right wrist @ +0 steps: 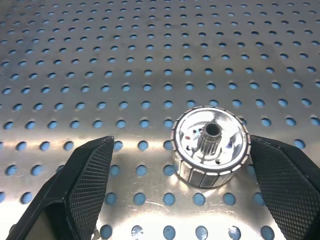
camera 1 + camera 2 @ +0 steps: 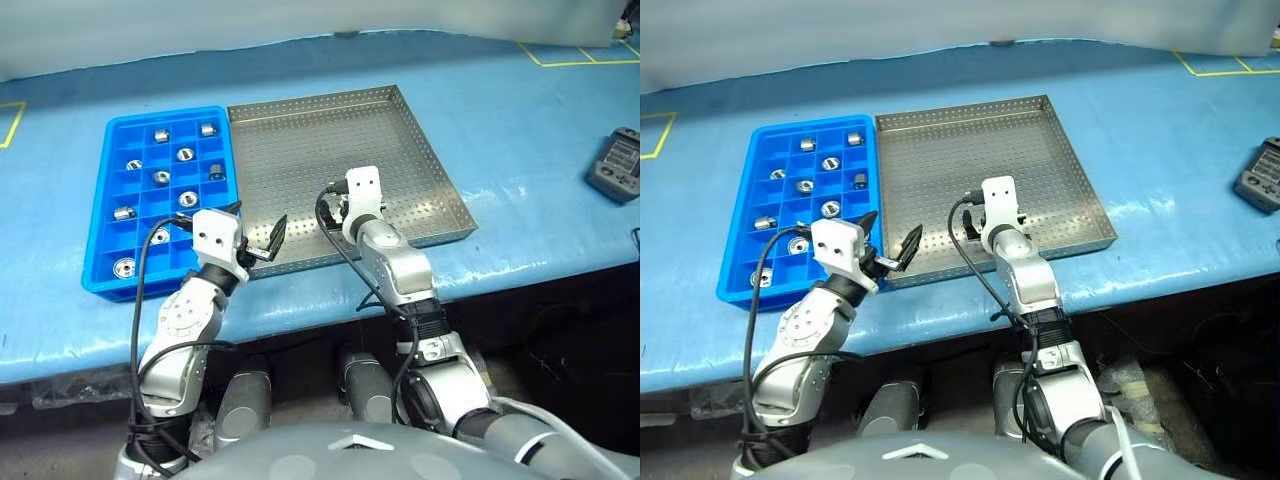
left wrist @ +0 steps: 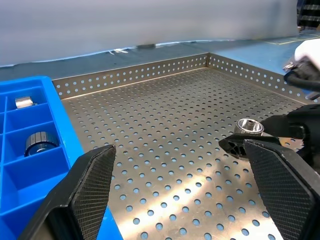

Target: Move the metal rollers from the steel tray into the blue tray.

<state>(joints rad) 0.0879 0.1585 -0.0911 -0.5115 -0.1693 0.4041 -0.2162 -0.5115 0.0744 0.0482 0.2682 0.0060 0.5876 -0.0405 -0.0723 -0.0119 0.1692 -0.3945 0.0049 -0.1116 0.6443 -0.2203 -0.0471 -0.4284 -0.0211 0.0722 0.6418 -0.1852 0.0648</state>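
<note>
Counted in the steel tray: one metal roller, standing on end on the perforated base near the tray's front wall, hollow face up with a small toothed hub at its centre. Flanked by the two black fingers of the right gripper, spread wide and closed on nothing; clear gap to one pad, much nearer the other, contact impossible to judge. Seen also from the left wrist camera, with the right gripper's fingertips low around it.

Counted in the blue tray: ten metal rollers, one to a compartment, scattered over the grid, some upright and some on their sides. Two columns of compartments partly covered at the near end by the left arm, so possibly more beneath it.

Two trays in all, side by side with long edges touching, blue on the robot's left, steel on its right.

Left gripper poised above the near end of that shared edge, fingers fully apart, holding nothing.

Both trays set on a table under a blue cover. One grey handheld device lying well apart at the far right. Yellow tape lines marked at the back right and at the left edge.
</note>
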